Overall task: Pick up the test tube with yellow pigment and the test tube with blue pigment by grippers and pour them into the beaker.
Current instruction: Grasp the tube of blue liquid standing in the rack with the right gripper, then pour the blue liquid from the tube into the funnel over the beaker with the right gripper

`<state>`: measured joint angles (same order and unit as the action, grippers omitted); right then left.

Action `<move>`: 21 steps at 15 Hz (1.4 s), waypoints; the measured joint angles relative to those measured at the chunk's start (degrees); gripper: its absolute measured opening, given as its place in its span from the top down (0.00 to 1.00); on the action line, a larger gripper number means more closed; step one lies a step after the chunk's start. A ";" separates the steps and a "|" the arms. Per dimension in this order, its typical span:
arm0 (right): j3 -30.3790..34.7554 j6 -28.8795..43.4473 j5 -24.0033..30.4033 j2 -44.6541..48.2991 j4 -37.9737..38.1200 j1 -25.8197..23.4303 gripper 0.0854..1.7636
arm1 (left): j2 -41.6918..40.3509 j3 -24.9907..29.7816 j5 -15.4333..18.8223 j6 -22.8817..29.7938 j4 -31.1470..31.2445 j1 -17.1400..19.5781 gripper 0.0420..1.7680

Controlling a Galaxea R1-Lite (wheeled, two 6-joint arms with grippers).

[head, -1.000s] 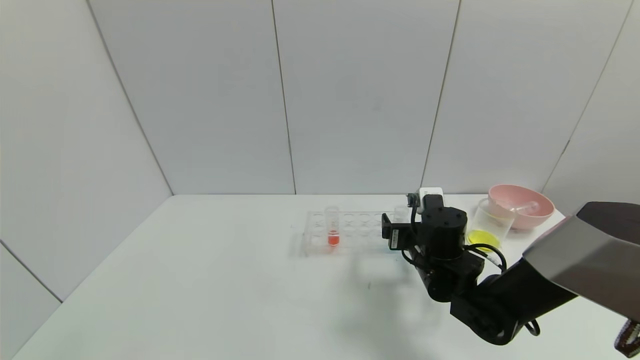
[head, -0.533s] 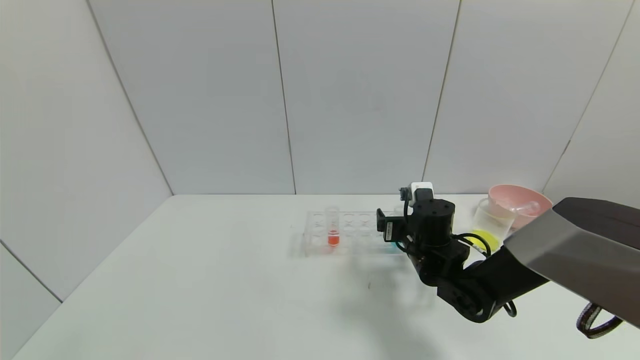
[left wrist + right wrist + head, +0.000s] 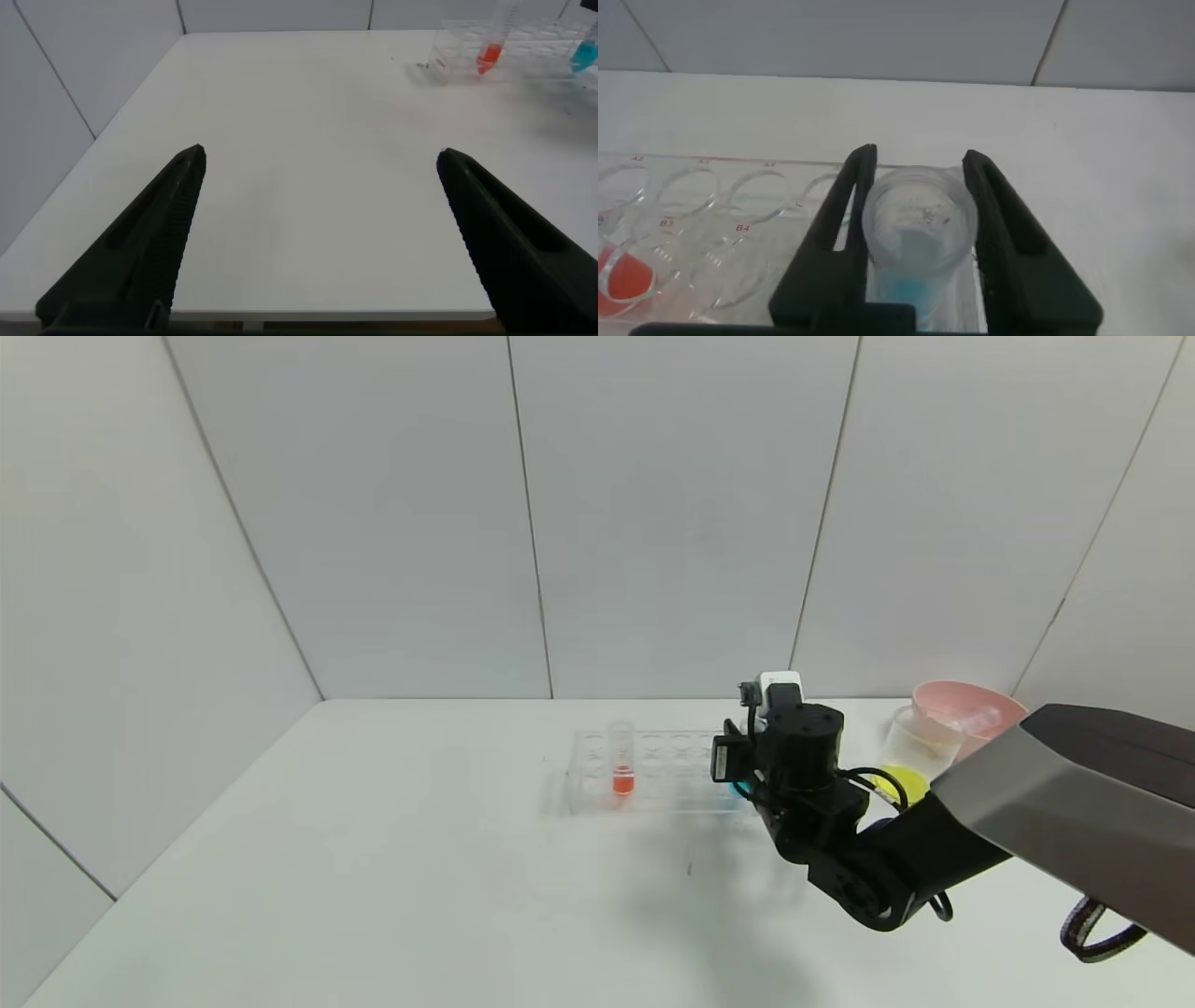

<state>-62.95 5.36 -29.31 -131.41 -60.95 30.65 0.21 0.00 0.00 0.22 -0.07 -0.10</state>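
The test tube with blue pigment point(image 3: 917, 224) stands in the end hole of the clear rack point(image 3: 653, 775); its cyan liquid also shows in the head view point(image 3: 738, 791). My right gripper point(image 3: 920, 154) is shut on its upper part, one finger on each side; in the head view it sits at the rack's right end point(image 3: 733, 761). The beaker point(image 3: 913, 747) stands right of the arm with yellow liquid in its bottom. No tube with yellow liquid shows; a clear tube point(image 3: 976, 719) lies in the pink bowl. My left gripper point(image 3: 320, 163) is open and empty over bare table.
A tube with orange-red liquid point(image 3: 621, 761) stands in the rack's left part. The pink bowl point(image 3: 934, 695) sits behind the beaker at the back right. The white table point(image 3: 420, 859) stretches left and in front of the rack. Walls close the back and left.
My right arm has moved a little left and away from me, bringing the gripper onto the blue tube at the rack's right end. The rack, beaker and bowl have not moved.
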 joint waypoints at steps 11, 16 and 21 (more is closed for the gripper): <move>0.88 -0.41 -0.77 2.52 0.24 0.74 0.71 | 0.00 0.00 0.00 0.00 0.00 0.00 0.00; 2.15 -2.39 -0.77 7.18 0.00 0.88 0.71 | 0.00 0.00 0.00 0.00 0.02 0.00 0.00; 3.39 -2.83 -0.72 10.08 -0.16 1.32 0.71 | 0.00 0.00 0.00 0.02 0.00 0.00 0.00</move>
<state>-59.56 2.54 -30.03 -121.33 -61.11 31.96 0.21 0.00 0.00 0.24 -0.07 -0.10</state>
